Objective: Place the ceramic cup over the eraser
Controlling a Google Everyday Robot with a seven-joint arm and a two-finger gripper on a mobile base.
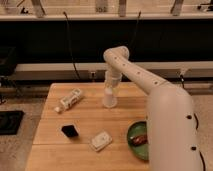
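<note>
The ceramic cup (110,99) is a small white tapered cup at the back middle of the wooden table (85,117). My gripper (110,92) comes down from above and is shut on the cup's top, holding it at or just above the table surface. The eraser (70,131) is a small black block lying near the front left of the table, well to the left of and nearer than the cup. My white arm (150,85) arches in from the right.
A long white bottle-like object (70,100) lies at the back left. A flat whitish rectangular item (101,141) lies near the front middle. A green plate (135,145) with a reddish-brown item (140,139) sits at the front right, beside my arm's base.
</note>
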